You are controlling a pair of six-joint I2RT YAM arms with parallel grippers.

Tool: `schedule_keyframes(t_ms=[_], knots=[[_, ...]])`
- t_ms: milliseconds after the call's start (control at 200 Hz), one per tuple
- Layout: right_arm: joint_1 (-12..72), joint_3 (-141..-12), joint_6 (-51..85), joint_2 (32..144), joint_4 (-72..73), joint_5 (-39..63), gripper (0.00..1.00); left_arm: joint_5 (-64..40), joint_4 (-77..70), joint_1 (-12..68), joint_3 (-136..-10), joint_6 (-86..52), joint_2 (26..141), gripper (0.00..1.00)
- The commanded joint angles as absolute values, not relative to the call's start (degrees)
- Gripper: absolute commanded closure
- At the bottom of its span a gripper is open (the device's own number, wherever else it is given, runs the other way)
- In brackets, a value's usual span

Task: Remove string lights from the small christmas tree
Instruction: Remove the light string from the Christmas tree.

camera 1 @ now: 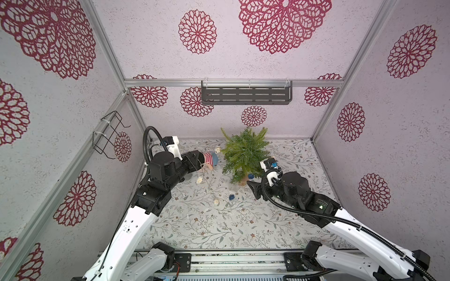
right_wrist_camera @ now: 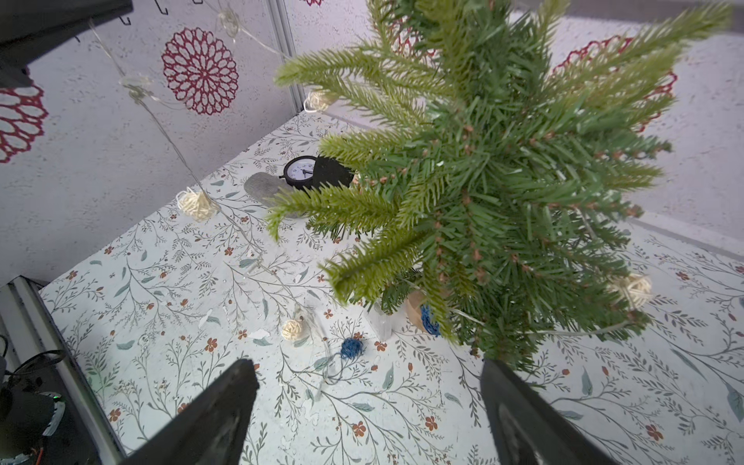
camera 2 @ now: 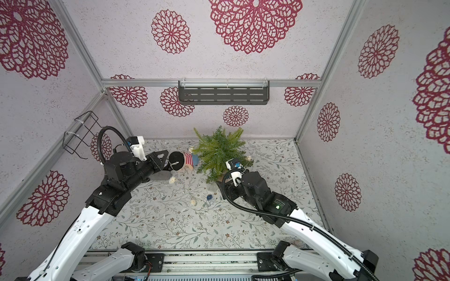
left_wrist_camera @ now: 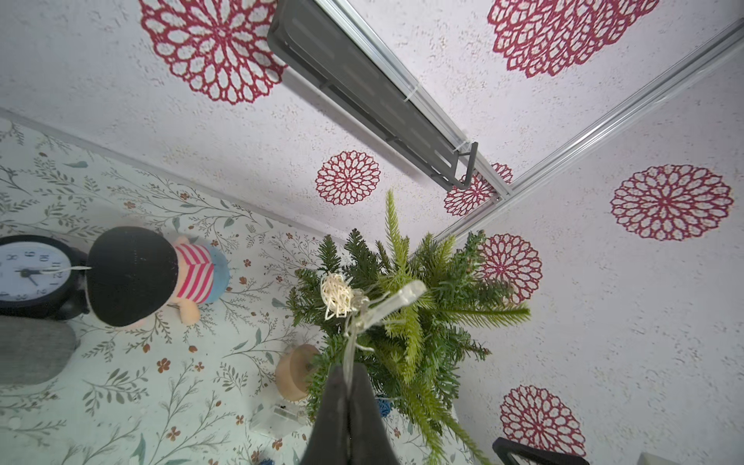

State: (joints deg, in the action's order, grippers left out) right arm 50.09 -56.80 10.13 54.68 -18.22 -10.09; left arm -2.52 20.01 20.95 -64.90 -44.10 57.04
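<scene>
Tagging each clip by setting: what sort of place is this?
Probably a staged robot test cell, not a real home: an aluminium frame holds wallpapered panels, and the left arm and right arm reach from a front rail over a floral table with props like the small christmas tree.

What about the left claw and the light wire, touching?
Touching. Left wrist view: the left gripper is shut on the string lights, wire pinched between its jaws.

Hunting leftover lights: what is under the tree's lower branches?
The tan base, with a blue ball and the clear box beside it. Branches cover anything deeper in.
</scene>
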Motion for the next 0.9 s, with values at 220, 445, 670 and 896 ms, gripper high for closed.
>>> schedule_keyframes(t_ms=[220, 445, 670, 896], knots=[[50.2, -60.3, 7.4, 55.4, -15.3, -12.0, 0.09, -3.3, 27.1, 18.0, -72.5, -37.7, 61.7, 1.0], [49.7, -63.3, 7.8, 57.6, -17.6, -10.3, 0.08, -2.9, 26.8, 15.1, -74.9, -35.9, 64.5, 1.0], [49.6, -63.8, 7.8, 58.6, -16.5, -8.4, 0.08, -3.3, 24.3, 12.4, -76.8, -34.9, 67.7, 1.0], [49.5, -66.1, 6.8, 60.9, -17.6, -7.3, 0.08, -3.8, 21.6, 11.2, -77.8, -35.0, 71.4, 1.0]])
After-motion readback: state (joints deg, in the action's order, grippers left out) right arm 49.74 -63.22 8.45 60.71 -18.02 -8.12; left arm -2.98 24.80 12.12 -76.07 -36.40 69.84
